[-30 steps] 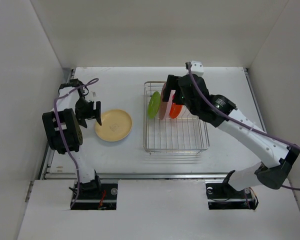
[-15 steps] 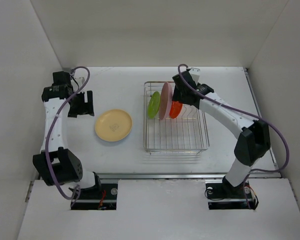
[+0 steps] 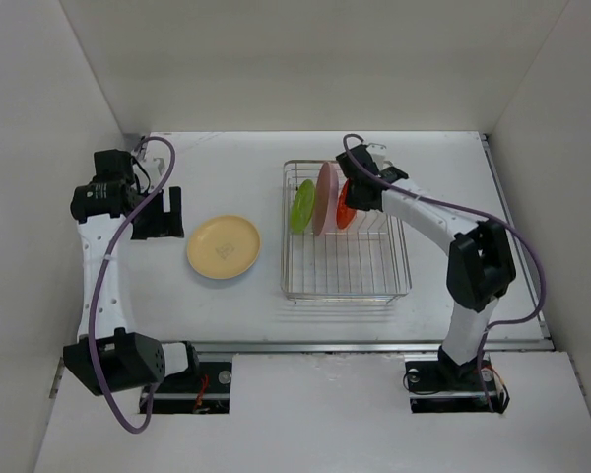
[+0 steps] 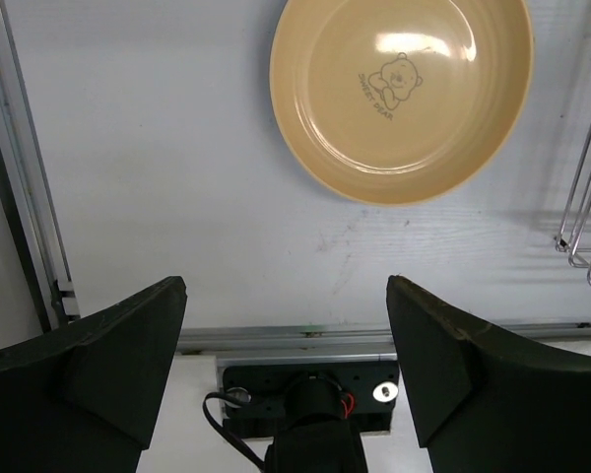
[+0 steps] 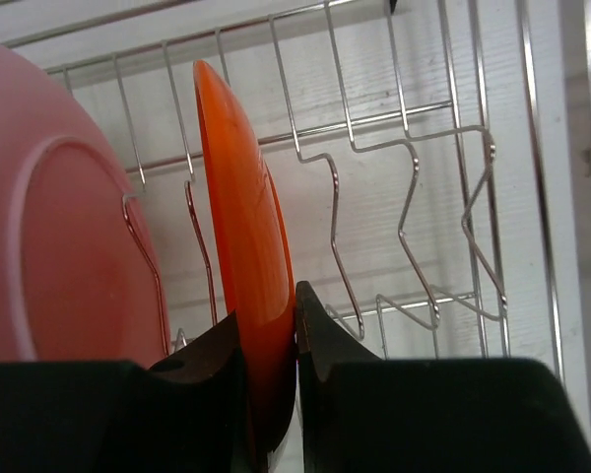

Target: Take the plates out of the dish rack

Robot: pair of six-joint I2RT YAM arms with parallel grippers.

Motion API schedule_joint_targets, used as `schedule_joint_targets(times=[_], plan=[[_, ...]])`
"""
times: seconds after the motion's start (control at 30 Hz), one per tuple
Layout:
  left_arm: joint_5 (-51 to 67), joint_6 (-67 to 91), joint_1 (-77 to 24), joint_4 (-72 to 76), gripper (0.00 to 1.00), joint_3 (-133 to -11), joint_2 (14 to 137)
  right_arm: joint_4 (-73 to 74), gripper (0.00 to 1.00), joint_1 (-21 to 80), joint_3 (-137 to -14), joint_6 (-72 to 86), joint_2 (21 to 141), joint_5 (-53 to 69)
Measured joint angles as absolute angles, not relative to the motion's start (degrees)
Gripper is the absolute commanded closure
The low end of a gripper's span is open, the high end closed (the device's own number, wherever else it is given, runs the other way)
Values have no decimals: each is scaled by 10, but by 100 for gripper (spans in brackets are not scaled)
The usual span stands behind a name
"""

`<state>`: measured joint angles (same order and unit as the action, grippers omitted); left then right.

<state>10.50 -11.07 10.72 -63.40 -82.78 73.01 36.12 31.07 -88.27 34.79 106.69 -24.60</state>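
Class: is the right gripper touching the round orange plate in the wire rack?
Touching. The right wrist view shows the right gripper's black fingers pressed against both faces of the round orange plate.

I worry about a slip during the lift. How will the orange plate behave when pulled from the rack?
Probably stiff: the orange plate shows no bend though the right end effector pinches only its rim. Its smooth surface looks slippery; it may swivel in that edge grip. Upright between dividers of the dish rack, it might snag them.

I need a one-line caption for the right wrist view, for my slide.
Right gripper clamps the upright round orange plate in the silver wire dish rack, beside a round pink plate.
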Motion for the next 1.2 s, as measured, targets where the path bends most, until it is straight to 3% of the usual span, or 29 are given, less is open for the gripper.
schedule_joint_targets(times=[0.27, 0.5, 0.7, 0.9, 1.07, 1.2], plan=[[134, -111, 103, -661, 18, -842, 727, 453, 100, 335, -942, 347, 976, -349], [217, -138, 86, -693, 8, -863, 727, 508, 100, 395, -1047, 326, 871, -447], [330, -172, 86, -717, 1, -886, 726, 350, 100, 426, -937, 247, 787, -213], [394, -197, 86, -725, 1, -890, 727, 205, 100, 460, -897, 219, 914, 59], [414, -208, 86, -730, 1, -890, 743, 152, 100, 491, -889, 211, 980, 201], [420, -217, 86, -732, 14, -886, 763, 107, 100, 499, -891, 211, 981, 261]])
